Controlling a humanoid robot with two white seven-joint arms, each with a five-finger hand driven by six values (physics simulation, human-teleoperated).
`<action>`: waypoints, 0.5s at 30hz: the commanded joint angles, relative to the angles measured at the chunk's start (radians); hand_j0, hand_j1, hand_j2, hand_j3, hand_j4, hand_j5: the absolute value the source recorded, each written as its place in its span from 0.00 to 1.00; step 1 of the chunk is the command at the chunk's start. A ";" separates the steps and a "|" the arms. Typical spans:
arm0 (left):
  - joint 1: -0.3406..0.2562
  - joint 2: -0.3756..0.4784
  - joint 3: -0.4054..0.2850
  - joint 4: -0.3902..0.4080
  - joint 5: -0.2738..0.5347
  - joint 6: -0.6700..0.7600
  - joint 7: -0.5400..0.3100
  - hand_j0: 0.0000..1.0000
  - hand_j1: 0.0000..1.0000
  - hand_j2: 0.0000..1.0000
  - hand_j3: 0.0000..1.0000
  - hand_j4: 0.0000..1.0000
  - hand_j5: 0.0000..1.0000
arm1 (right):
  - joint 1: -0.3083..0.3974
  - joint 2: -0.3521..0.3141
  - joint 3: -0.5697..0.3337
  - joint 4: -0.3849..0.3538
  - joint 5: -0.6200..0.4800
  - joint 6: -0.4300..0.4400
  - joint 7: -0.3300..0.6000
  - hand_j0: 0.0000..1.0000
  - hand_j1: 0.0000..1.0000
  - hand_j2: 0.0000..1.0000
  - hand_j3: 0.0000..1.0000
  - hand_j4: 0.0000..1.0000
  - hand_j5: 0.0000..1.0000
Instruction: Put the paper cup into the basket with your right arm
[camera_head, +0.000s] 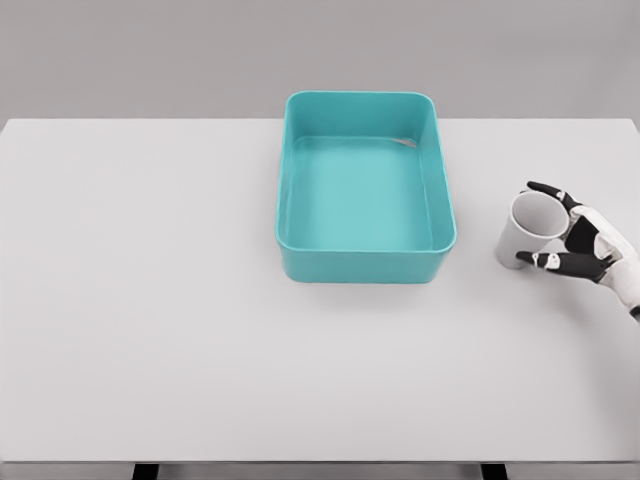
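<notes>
head view shows a wide white bench (150, 300) with the things set toward its middle and right. left of the other things, at the centre, a teal basket (365, 258) is seen, open-topped and seemingly holding nothing. to its right, well apart from it, the paper cup (527, 228) is found near the bench's right edge, apparently tipped so that its open mouth is turned up and toward the hand; whether its base sits flat cannot be told at this size. farthest right, the right hand (585, 240) is brought in from the edge, its fingers (550, 190) curved over the cup's far rim and its thumb (560, 263) laid along the near side, so the cup is cradled between them; a firm pinch cannot be confirmed. the cup is judged light, thin-walled and easily crushed, so a gentle hold across the mid-wall, not the rim, is advised. the left arm is not seen.
</notes>
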 joint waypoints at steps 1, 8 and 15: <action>0.000 0.000 0.000 0.001 0.000 0.000 0.000 1.00 1.00 1.00 1.00 1.00 1.00 | 0.000 0.003 0.001 -0.001 -0.002 0.000 0.001 0.78 0.78 0.78 0.78 0.78 0.78; 0.000 0.000 0.000 0.000 0.000 0.000 0.000 1.00 1.00 1.00 1.00 1.00 1.00 | -0.002 0.003 -0.001 -0.004 -0.005 0.002 0.001 0.71 0.71 0.71 0.71 0.71 0.71; 0.000 0.000 0.000 0.000 0.000 0.000 0.000 1.00 1.00 1.00 1.00 1.00 1.00 | -0.014 0.001 -0.004 -0.008 -0.008 0.006 0.001 0.64 0.64 0.64 0.64 0.64 0.64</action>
